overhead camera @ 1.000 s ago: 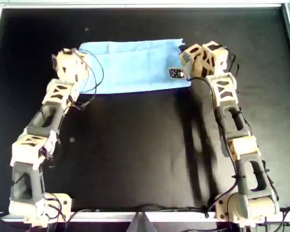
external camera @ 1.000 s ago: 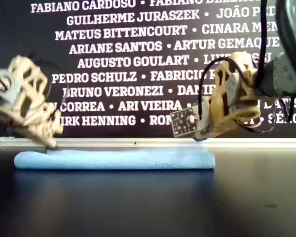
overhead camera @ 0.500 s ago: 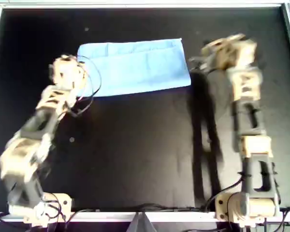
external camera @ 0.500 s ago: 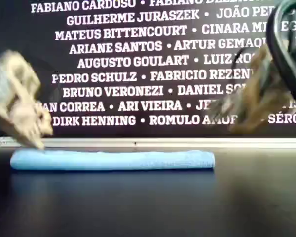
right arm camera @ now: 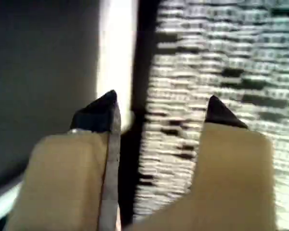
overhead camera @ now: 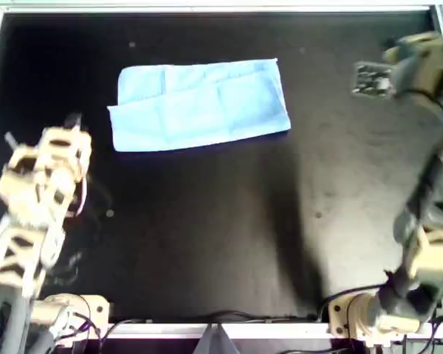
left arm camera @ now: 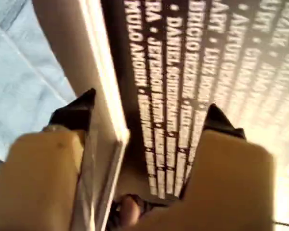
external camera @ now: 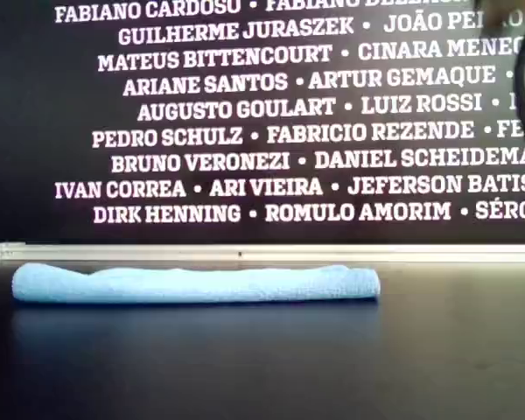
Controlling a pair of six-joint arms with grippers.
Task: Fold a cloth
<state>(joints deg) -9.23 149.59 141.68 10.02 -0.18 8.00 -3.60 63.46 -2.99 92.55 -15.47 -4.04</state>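
Both arms had pulled back from the cloth [overhead camera: 199, 103], left gripper [left arm camera: 149, 110] and right gripper [right arm camera: 156, 108] spread apart, empty, cloth folded into a flat band.

I count one cloth [overhead camera: 199, 103], two arms, two grippers—left gripper [left arm camera: 149, 113] and right gripper [right arm camera: 159, 113]—both spread apart.

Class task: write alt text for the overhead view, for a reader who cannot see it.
A light blue cloth, folded into a wide rectangle, lies untouched on a black table toward the overhead view's top. One arm is pulled back at that view's left edge, the other at its right edge, both well clear of the cloth.
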